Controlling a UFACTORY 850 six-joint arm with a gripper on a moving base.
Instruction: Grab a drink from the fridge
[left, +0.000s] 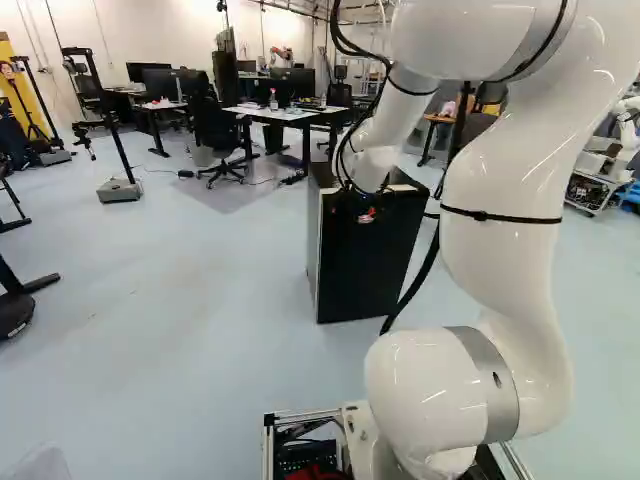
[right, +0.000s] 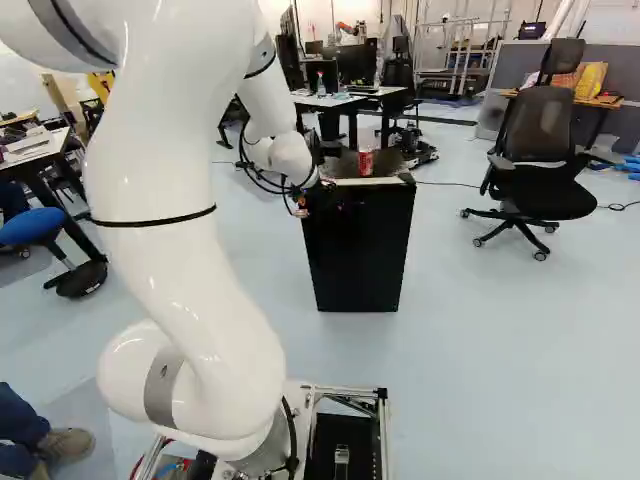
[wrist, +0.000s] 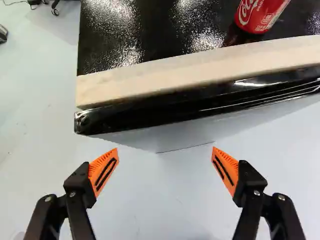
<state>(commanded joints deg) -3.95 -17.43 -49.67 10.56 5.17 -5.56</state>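
**Open Jaws Poised at Fridge Front, Red Can on Top**

A white robot arm (right: 165, 200) reaches out to a low black fridge (left: 360, 270), its gripper (wrist: 165, 148) hanging by the upper front edge, near the left-hand corner in the base views. The jaws stand wide apart with nothing between them, orange pads (wrist: 103, 171) bare, short of the glossy black edge (wrist: 150, 107) ahead. The placing suggests a try at the door, which appears closed or nearly so; whether it is ajar cannot be told.

The only drink that can be made out at the fridge, a red can (right: 366, 161), stands upright on top, behind a pale strip (wrist: 200, 70) along the front and off to one side of the jaws. Any drinks inside are hidden. Up there the can seems easy to reach from above, but a hard tug on the door could rock it.

A black hose (left: 415, 285) hangs from the arm close to the fridge's side in the left base view and might snag in a wide swing. Beyond stands a white desk (left: 300, 114); an office chair (right: 543, 125), well apart at the right of the right base view, looks no hindrance.
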